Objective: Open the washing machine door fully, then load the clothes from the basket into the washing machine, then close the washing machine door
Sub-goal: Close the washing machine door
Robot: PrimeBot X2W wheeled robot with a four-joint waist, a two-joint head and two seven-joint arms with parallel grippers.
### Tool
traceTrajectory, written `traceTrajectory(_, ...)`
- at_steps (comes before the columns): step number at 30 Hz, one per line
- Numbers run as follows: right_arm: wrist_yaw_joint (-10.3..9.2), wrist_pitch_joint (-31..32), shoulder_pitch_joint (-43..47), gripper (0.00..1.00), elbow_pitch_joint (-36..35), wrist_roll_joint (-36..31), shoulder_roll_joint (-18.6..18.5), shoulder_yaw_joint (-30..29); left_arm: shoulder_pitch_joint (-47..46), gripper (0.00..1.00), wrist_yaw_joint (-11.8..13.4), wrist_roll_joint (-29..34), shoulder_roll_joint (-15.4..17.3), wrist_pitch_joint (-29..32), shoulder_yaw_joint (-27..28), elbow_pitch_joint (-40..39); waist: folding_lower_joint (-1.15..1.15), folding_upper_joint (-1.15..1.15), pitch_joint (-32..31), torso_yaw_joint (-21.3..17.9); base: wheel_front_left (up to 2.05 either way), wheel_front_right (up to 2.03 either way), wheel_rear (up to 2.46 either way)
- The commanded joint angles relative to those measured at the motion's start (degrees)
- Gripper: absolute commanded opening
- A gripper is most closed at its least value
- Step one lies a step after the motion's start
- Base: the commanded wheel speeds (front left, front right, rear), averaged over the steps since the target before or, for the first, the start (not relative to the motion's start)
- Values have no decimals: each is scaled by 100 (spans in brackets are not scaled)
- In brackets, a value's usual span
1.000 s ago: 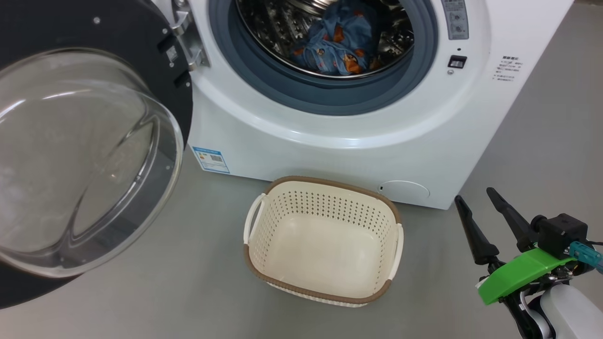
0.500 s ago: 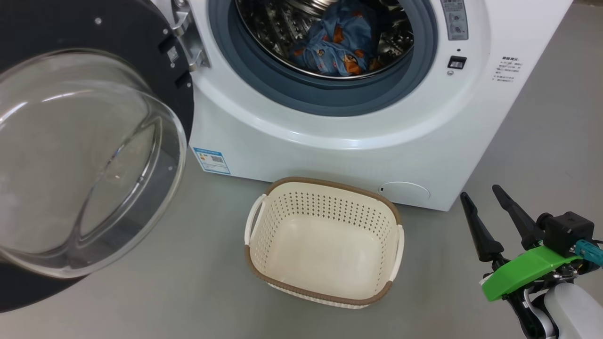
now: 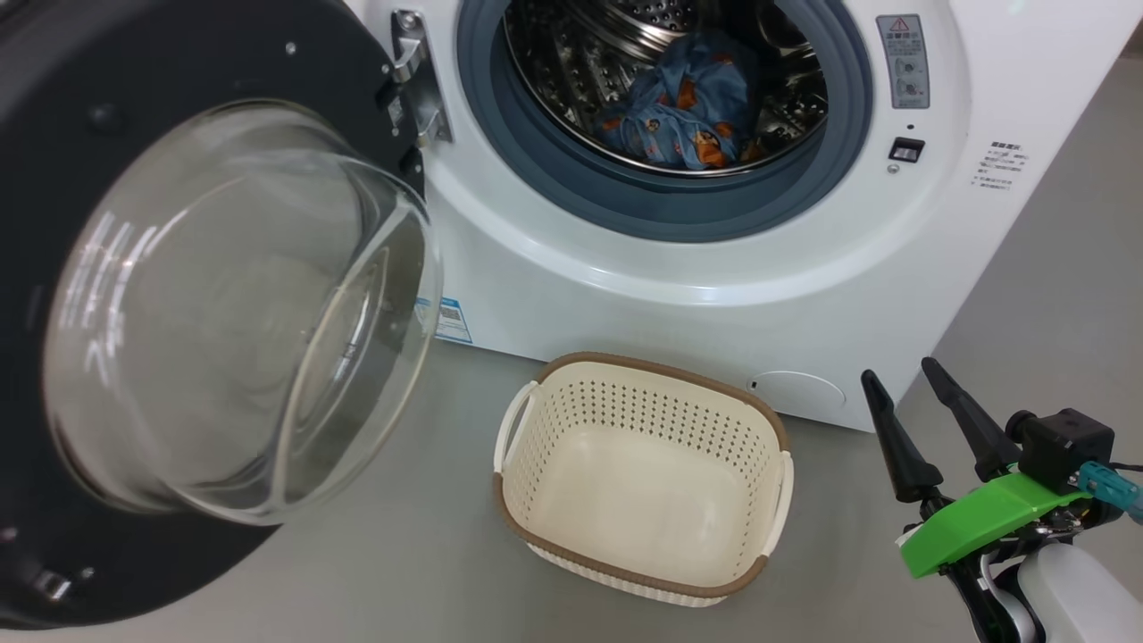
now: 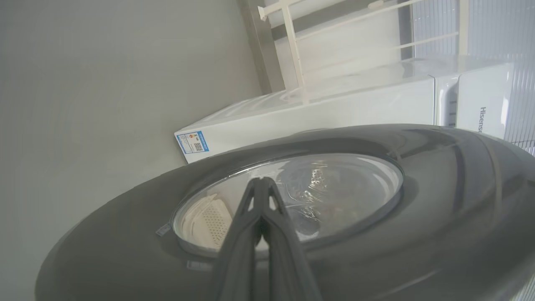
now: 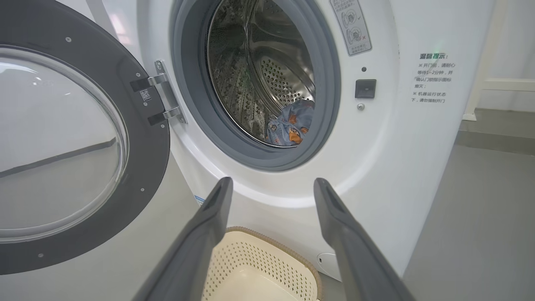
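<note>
The washing machine (image 3: 625,295) stands with its door (image 3: 54,107) swung out to the left, the glass bowl (image 3: 241,313) bulging toward me. The light-blue printed clothes (image 3: 688,116) lie inside the steel drum. In front of the machine, the cream basket (image 3: 661,368) rests on the floor with nothing in it. My right gripper (image 3: 898,372) hangs open to the basket's right, holding nothing. In the left wrist view my left gripper (image 4: 261,180) is shut, pointing at the door's glossy outer face (image 4: 418,217) by the window; contact cannot be judged. The right wrist view shows my open right gripper (image 5: 273,182) to the right of the basket (image 5: 259,267), facing the clothes (image 5: 292,125).
Grey floor (image 3: 1027,295) spreads around the machine and to its right. A blue label (image 3: 451,320) marks the machine's lower front, and the hinge (image 3: 415,80) sits left of the opening. A white frame (image 4: 292,50) stands behind the machine.
The head camera has shifted, so the whole scene sits further right and lower. The door seems turned a little more toward the machine. The right gripper holds nearly the same spot.
</note>
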Motion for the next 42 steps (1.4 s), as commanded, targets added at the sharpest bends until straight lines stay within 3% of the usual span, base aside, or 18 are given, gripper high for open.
traceTrajectory(1, 26, -46, 31, 100, -108, -34, -26, 47, 55, 0, 14, -101, 262, 232, 78, -321, 0, 0, -29, 38, 0, 0, 0)
traceTrajectory(5, 26, -46, 65, 100, -111, -43, 30, 20, 327, 0, 173, -377, 54, 899, -27, -1090, 0, 0, -36, 96, 0, 0, 0)
traceTrajectory(9, 26, -46, 64, 100, -110, -51, 66, 31, 604, 0, 545, -705, -183, 1291, 5, -1975, 0, 0, -52, 96, 0, 0, 0)
traceTrajectory(18, 26, -46, 133, 100, -121, -35, 145, 9, 1412, 0, 1389, -965, -621, 1800, -242, -4032, 0, 0, -148, -70, 0, 0, 0)
traceTrajectory(22, 26, -46, 152, 100, -126, -35, 202, -2, 1649, 0, 1653, -1025, -788, 1897, -367, -4794, 0, 0, -205, -215, 0, 0, 0)
traceTrajectory(33, 26, -46, 204, 100, -112, -26, 313, -32, 1746, 0, 1796, -859, -1407, 1652, -887, -5655, 0, 0, -415, -998, 0, 0, 0)
traceTrajectory(42, 26, -46, 247, 100, -124, -20, 347, -51, 1642, 0, 1588, -705, -1825, 1260, -1018, -5710, 0, 0, -429, -1719, 0, 0, 0)
